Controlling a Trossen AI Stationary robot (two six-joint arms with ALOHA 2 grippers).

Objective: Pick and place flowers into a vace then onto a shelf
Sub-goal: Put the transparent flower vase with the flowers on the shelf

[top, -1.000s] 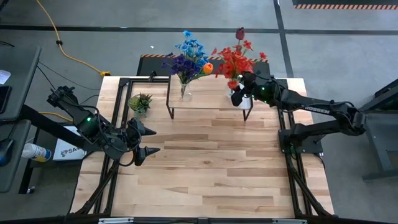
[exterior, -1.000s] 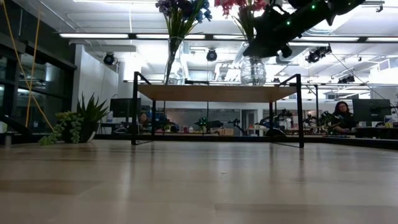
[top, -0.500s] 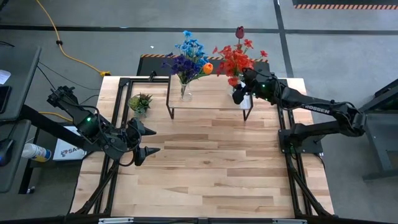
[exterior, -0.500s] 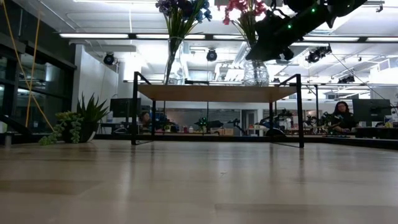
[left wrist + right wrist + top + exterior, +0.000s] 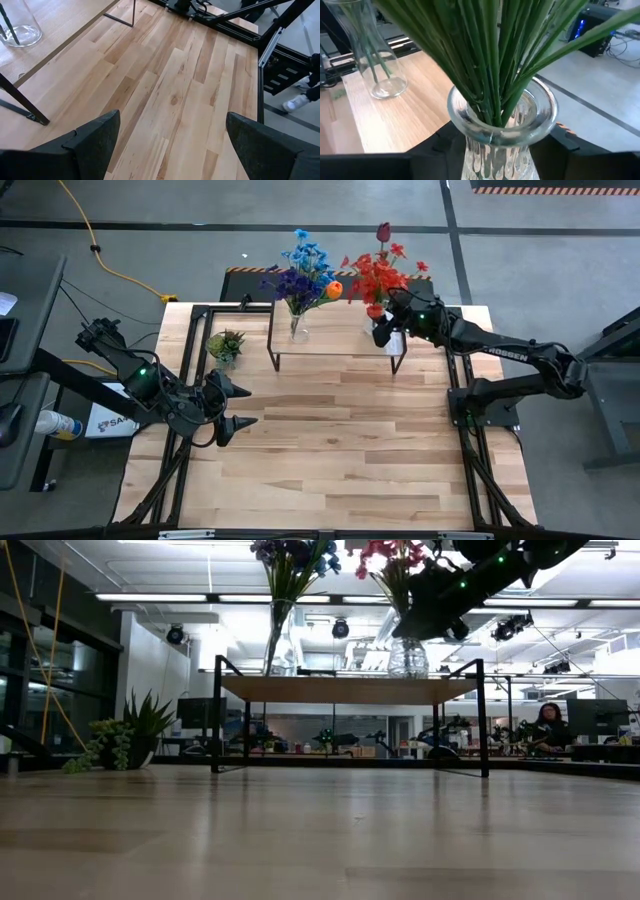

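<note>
A clear ribbed glass vase (image 5: 502,125) holds red flowers and a dark maroon tulip (image 5: 378,278) on green stems. It stands upright at the right end of the low wooden shelf (image 5: 335,348). My right gripper (image 5: 384,332) is shut on it. A second glass vase (image 5: 298,330) with blue, purple and orange flowers rests on its base at the shelf's left end. My left gripper (image 5: 238,406) hangs open over the table's left side, with nothing between its fingers. My right gripper clasps the vase's ribbed body just below the rim (image 5: 470,142), with one finger (image 5: 437,145) on each side. The fingers come nearly level from the table's right side. The vase is upright with its base (image 5: 408,674) at the shelf top; whether it rests there I cannot tell.
A small spiky green potted plant (image 5: 226,343) stands on the table left of the shelf. The shelf's black legs (image 5: 485,720) stand on the tabletop. Bare wooden tabletop (image 5: 340,450) stretches toward the near edge. A person (image 5: 548,725) sits in the room beyond.
My right gripper has shifted the red-flower vase slightly at the shelf's right end, and the flower heads have swung a little. The left arm has kept still.
</note>
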